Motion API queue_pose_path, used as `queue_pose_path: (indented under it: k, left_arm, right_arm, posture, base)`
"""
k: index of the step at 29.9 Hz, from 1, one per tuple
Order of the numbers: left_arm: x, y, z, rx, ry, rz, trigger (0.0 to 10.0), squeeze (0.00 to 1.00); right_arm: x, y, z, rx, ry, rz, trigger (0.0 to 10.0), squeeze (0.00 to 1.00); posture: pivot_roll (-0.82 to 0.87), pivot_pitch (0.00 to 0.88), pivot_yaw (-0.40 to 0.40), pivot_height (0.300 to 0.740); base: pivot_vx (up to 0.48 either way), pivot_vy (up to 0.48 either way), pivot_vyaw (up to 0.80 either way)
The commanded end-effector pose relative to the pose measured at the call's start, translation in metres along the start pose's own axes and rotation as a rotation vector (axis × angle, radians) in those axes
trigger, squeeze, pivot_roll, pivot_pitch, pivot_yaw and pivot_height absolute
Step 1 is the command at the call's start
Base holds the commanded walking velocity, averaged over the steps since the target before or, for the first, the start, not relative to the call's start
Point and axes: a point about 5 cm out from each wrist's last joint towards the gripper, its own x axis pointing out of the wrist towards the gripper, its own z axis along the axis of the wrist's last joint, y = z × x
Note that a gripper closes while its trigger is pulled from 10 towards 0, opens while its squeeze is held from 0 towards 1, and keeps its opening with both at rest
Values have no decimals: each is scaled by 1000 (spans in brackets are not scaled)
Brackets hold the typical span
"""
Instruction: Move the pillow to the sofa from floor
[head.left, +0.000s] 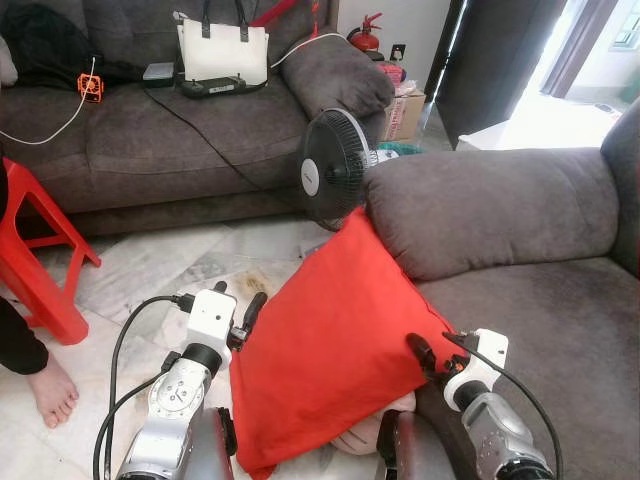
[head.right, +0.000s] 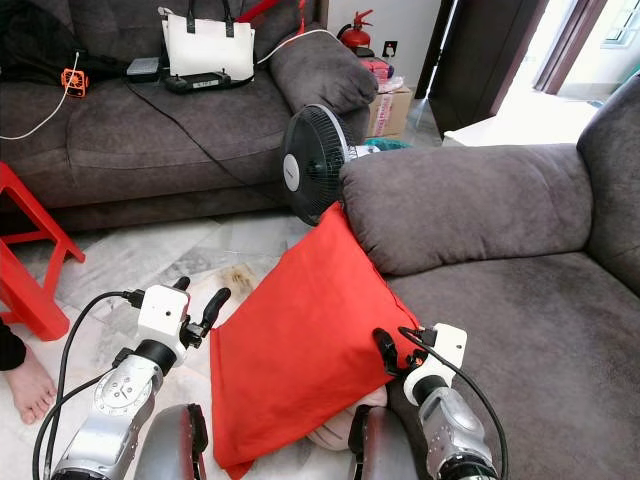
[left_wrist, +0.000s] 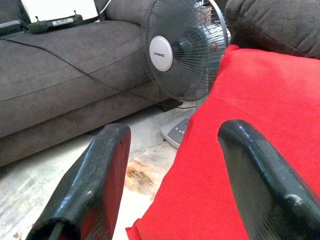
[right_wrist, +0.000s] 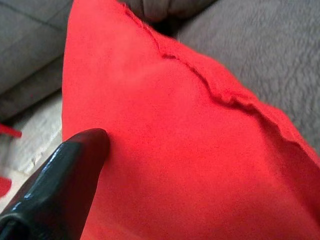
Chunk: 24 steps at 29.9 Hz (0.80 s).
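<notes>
A large red pillow (head.left: 335, 340) stands tilted, its top corner leaning on the grey sofa's armrest (head.left: 480, 200) and its lower edge down at the floor. At the pillow's left edge is my left gripper (head.left: 240, 298), open; in the left wrist view its fingers (left_wrist: 95, 175) are spread wide, one over bare tile and the other over the red fabric. My right gripper (head.left: 425, 355) is open around the pillow's right corner, by the sofa seat (head.left: 540, 330). Red cloth (right_wrist: 200, 150) covers most of the right wrist view.
A black standing fan (head.left: 333, 167) is just behind the pillow. A second grey sofa (head.left: 180, 130) along the back holds a white bag (head.left: 222, 50) and cables. At the left are a red stool (head.left: 40, 260) and a person's bare foot (head.left: 50, 390).
</notes>
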Motion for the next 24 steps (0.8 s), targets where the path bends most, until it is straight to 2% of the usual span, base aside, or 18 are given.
queue_pose_path:
  k: [1,4,10,11,19,24]
  left_arm:
    - [0,-2,3,-12,-7,-5,10000,0]
    - [0,-2,4,-13,-8,-3,10000,0]
    - [1,-2,4,-14,-11,-1,10000,0]
    - [2,-3,5,-14,-11,0,10000,0]
    - [3,-4,4,-14,-8,-4,10000,0]
    - [3,-5,4,-17,-7,-6,10000,0]
  right_arm:
    - [1,-1,4,30,-32,-24,10000,0]
    - [3,0,9,91,-75,-40,10000,0]
    - [5,3,9,93,-74,-33,10000,0]
    - [5,4,7,77,-65,-28,157,0]
    - [2,1,2,29,-42,-33,0,0]
    - [1,-1,1,35,-41,-37,0,0]
  posture:
    - [157,0,-92,520]
    - [161,0,-93,520]
    - [163,0,-95,520]
    - [163,0,-96,520]
    - [155,0,-97,520]
    - [151,0,-98,520]
  base:
    - [0,0,0]
    - [0,0,0]
    - [0,0,0]
    - [0,0,0]
    - [0,0,0]
    - [0,0,0]
